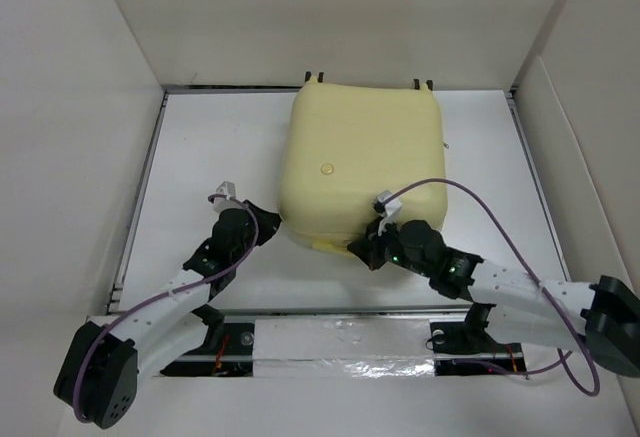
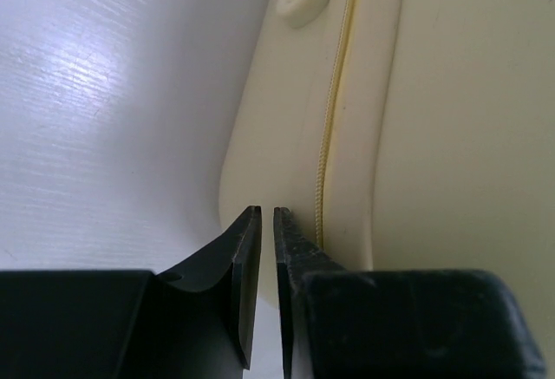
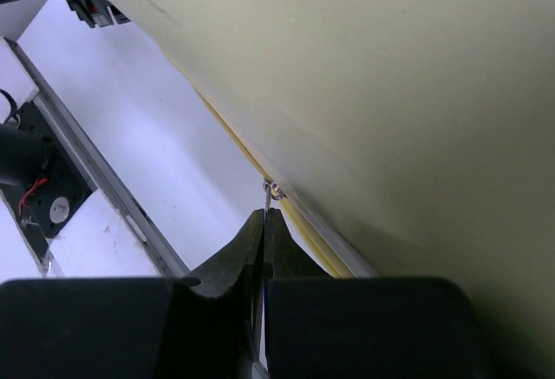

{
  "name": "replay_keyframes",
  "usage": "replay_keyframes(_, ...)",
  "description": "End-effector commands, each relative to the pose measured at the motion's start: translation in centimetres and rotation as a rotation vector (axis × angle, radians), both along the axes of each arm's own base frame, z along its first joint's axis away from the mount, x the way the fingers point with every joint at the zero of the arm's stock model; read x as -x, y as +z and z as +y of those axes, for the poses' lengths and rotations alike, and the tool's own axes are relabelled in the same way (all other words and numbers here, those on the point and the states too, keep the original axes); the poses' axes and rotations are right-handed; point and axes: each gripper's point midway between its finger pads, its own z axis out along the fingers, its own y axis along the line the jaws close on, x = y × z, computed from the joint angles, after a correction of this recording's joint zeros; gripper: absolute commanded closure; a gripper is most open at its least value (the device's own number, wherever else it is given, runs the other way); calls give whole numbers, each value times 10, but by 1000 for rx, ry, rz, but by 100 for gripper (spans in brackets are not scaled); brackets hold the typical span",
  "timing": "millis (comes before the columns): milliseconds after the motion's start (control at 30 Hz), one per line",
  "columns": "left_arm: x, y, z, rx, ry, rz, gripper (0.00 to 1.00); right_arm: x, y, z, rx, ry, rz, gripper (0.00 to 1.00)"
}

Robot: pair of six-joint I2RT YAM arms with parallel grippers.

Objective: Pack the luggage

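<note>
The right gripper point(image 3: 264, 216) sits at the near edge of the luggage point(image 1: 360, 157), clenched on the small metal zipper pull point(image 3: 274, 190). Only the pull's top shows above the fingertips. That grip suits dragging the slider along the seam, so I judge the step in hand to be zipping the case closed.

The left gripper point(image 2: 267, 219) is at the luggage's near left corner, beside the zipper point(image 2: 328, 136) where it curves round. Its fingers are drawn together with only a sliver of light between them, and nothing shows in the gap. From this spot it could probably brace the shell against the right arm's pull. I cannot tell whether it touches the shell.

The luggage lies flat on the white table point(image 1: 220, 147), toward the far side, lid down and emblem point(image 1: 325, 169) up. Its wheels point(image 1: 316, 78) point at the back wall. With the lid down, packing looks nearly done.
</note>
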Motion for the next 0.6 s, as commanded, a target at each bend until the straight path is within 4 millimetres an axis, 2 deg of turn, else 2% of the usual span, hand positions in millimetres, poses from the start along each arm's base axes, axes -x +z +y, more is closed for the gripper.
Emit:
replay_keyframes(0,-8,32,-20,96,-69,-121,91,14,40,54,-157,146,-38,100)
replay_keyframes(67,-7,26,-24,97,-87,-111,91,17,44,74,-150,183,-56,100)
replay_keyframes(100,-7,25,-25,100,-94,-110,91,20,50,94,-150,214,-62,100)
replay_keyframes(133,-7,24,-27,105,-104,-111,92,22,52,104,-149,230,-70,100)
replay_keyframes(167,-9,24,-28,107,-104,-115,92,28,58,125,-155,270,-83,100)
replay_keyframes(200,-9,24,-28,107,-104,-115,93,26,74,130,-183,276,-108,100)
replay_keyframes(233,-6,25,-33,119,-136,-115,93,35,62,146,-155,313,-94,100)
replay_keyframes(300,-6,24,-34,115,-143,-116,93,40,62,166,-141,349,-107,100)
replay_keyframes(333,-6,24,-35,110,-146,-115,93,44,64,185,-142,371,-109,100)
replay_keyframes(367,-6,23,-35,100,-154,-120,93,41,64,193,-140,373,-114,100)
replay_keyframes(400,-4,21,-35,94,-164,-121,93,44,67,209,-149,394,-117,100)
replay_keyframes(433,-4,21,-35,94,-166,-120,93,45,67,209,-153,400,-118,100)
replay_keyframes(467,-3,19,-35,88,-168,-120,93,47,69,224,-162,415,-121,100)
replay_keyframes(567,-1,8,-27,67,-148,-99,93,46,72,239,-199,430,-119,100)
